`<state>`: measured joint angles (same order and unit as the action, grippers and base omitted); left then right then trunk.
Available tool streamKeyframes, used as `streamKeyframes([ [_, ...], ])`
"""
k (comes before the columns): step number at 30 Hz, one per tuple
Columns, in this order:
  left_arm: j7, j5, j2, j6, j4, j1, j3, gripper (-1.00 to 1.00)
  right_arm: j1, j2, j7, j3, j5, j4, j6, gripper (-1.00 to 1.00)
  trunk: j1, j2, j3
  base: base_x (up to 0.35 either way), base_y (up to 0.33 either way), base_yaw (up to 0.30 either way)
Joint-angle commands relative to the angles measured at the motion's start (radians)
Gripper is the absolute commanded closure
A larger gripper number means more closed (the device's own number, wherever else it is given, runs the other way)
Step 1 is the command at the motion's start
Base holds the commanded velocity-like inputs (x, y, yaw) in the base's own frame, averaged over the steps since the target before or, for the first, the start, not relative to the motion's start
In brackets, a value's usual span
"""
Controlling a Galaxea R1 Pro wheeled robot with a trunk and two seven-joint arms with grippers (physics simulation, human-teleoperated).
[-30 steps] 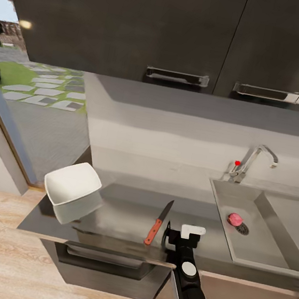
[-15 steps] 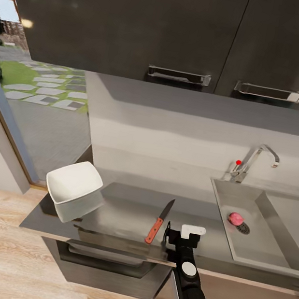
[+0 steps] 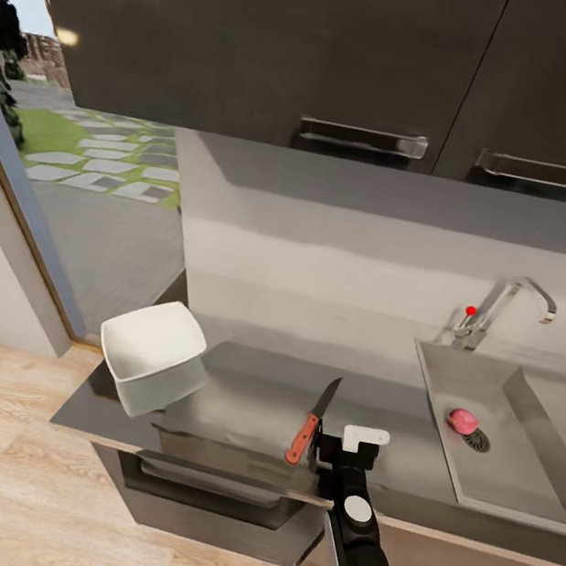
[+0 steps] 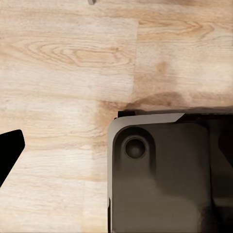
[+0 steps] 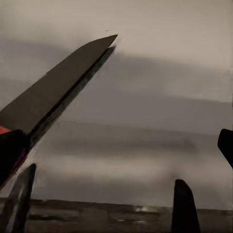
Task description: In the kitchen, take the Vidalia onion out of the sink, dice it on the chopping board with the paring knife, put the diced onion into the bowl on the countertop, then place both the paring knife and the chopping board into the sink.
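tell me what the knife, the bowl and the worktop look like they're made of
Paring knife: the handle looks like reddish-brown wood; the blade is dark, probably matte metal. Bowl: plain white, smooth with soft shading, likely ceramic, though plastic can't be ruled out. Countertop: grey with a dull, blurred sheen, seemingly brushed steel like the sink.

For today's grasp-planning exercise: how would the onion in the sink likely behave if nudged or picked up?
The onion looks round and smooth, so it would probably roll if nudged, likely staying within the sink walls. It rests beside the drain. Its curved surface may slip in a pinch unless gripped across the middle.
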<state>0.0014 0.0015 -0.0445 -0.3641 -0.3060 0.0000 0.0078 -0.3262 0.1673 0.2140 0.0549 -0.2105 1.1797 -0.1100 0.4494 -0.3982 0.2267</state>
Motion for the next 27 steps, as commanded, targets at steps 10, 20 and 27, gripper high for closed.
streamKeyframes([
  [10,0.0,0.0,0.0,-0.001,-0.001,0.0,0.0,-1.0,-0.001,0.0,0.005,0.002,-0.01,0.001,-0.01,-1.0,0.001,-0.002,0.017,0.104,-0.088,0.079],
  [20,0.0,0.0,0.0,-0.001,-0.001,0.0,0.0,-1.0,-0.001,0.0,0.005,0.002,-0.01,0.001,-0.01,-1.0,0.001,-0.002,0.02,0.032,-0.075,0.004],
  [27,0.0,0.0,0.0,-0.001,-0.001,0.0,0.0,-1.0,-0.001,0.0,0.005,0.002,-0.01,0.001,-0.01,-1.0,0.001,-0.002,0.02,-0.103,0.154,0.0],
])
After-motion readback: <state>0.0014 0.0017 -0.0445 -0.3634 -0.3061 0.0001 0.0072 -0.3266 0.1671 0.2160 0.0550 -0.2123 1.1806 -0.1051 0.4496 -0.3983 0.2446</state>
